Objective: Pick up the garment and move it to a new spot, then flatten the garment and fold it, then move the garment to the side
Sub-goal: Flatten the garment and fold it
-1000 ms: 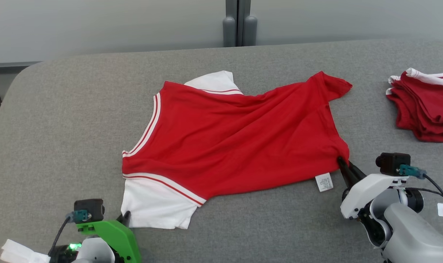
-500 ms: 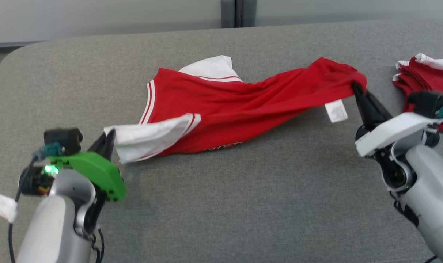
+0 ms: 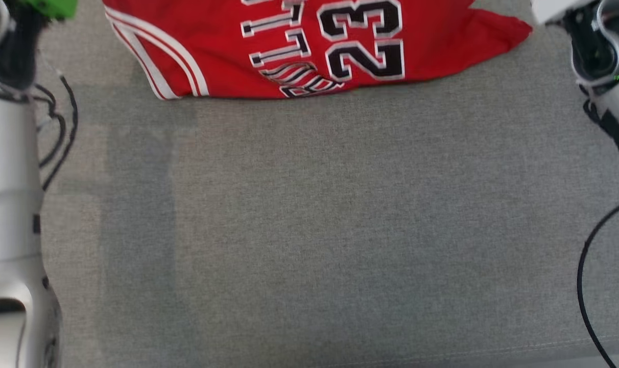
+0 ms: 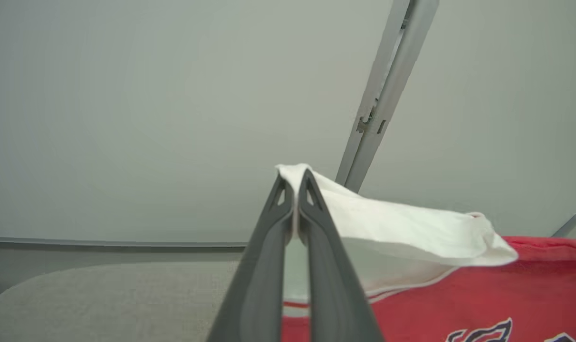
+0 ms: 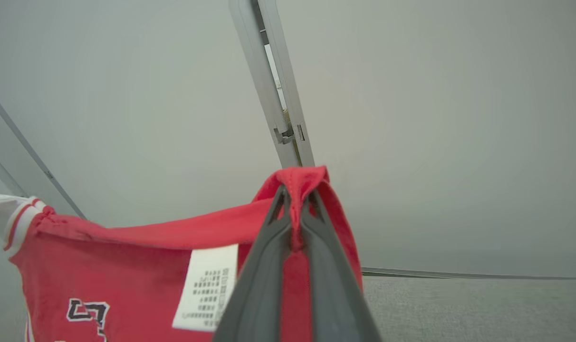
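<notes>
The garment [image 3: 299, 46] is a red jersey with white trim and a black "23" print. In the head view it hangs at the top, its lower fold touching the grey table [image 3: 309, 230]. The left wrist view has my left gripper [image 4: 295, 173] shut on the garment's white sleeve [image 4: 388, 228], held up in front of a pale wall, with the red body [image 4: 459, 294] hanging to its right. My right gripper [image 5: 295, 190] is shut on a red corner of the garment [image 5: 126, 266], beside its white care label [image 5: 207, 287].
My pale left forearm [image 3: 8, 204] runs down the head view's left edge with loose black cables. The right arm [image 3: 600, 51] stands at the upper right, and a black cable [image 3: 585, 276] loops below it. A grey partition post [image 5: 278, 95] stands behind the table.
Both grippers have raised the garment off the table, and its printed side now faces the head camera. The head view has tilted down towards the near part of the table.
</notes>
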Robot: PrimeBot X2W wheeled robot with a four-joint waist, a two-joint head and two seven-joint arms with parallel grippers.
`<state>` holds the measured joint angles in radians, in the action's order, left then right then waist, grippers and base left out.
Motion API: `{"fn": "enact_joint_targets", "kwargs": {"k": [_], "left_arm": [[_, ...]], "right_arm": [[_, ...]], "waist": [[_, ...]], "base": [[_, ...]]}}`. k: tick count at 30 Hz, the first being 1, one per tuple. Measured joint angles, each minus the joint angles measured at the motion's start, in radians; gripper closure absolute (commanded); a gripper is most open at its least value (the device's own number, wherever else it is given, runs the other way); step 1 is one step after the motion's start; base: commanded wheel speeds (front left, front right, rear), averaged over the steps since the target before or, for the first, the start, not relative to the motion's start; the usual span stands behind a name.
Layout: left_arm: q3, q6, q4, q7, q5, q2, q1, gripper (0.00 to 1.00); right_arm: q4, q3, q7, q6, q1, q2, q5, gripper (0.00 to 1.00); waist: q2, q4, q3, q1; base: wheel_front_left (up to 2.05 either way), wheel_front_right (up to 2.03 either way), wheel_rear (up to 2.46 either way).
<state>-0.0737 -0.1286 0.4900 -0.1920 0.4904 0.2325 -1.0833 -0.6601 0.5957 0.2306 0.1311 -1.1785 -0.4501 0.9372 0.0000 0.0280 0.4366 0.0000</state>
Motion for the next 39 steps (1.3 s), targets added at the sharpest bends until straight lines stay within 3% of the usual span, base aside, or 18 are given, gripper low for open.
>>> {"fn": "enact_joint_targets", "kwargs": {"k": [13, 22, 29, 34, 39], "left_arm": [[0.027, 0.024, 0.241, 0.028, 0.002, 0.037, -0.504, 1.0], [0.015, 0.014, 0.318, 0.113, 0.007, 0.04, -0.703, 1.0], [-0.036, 0.001, 0.373, 0.16, 0.029, 0.047, -0.633, 1.0], [-0.162, 0.0, 0.359, 0.157, 0.074, 0.069, -0.465, 1.0], [-0.329, -0.001, 0.277, 0.122, 0.132, 0.159, -0.242, 1.0]], "right_arm": [[-0.171, 0.046, -0.009, 0.0, -0.466, 0.004, 0.076, 1.0], [-0.226, 0.057, 0.0, 0.001, -0.639, 0.001, 0.133, 1.0], [-0.197, 0.129, 0.006, 0.001, -0.547, -0.016, 0.198, 1.0], [-0.134, 0.233, -0.017, 0.0, -0.371, -0.057, 0.249, 1.0], [-0.041, 0.347, -0.093, 0.0, -0.172, -0.108, 0.335, 1.0]], "waist": [[0.0, -0.062, 0.127, 0.0001], [0.0, -0.06, 0.123, 0.0], [0.0, -0.045, 0.089, 0.0], [0.0, -0.032, 0.047, 0.0], [0.0, -0.023, -0.024, 0.0]], "base": [[0.0, 0.0, 0.0], [0.0, 0.0, 0.0], [0.0, 0.0, 0.0], [0.0, 0.0, 0.0], [0.0, 0.0, 0.0]]}}
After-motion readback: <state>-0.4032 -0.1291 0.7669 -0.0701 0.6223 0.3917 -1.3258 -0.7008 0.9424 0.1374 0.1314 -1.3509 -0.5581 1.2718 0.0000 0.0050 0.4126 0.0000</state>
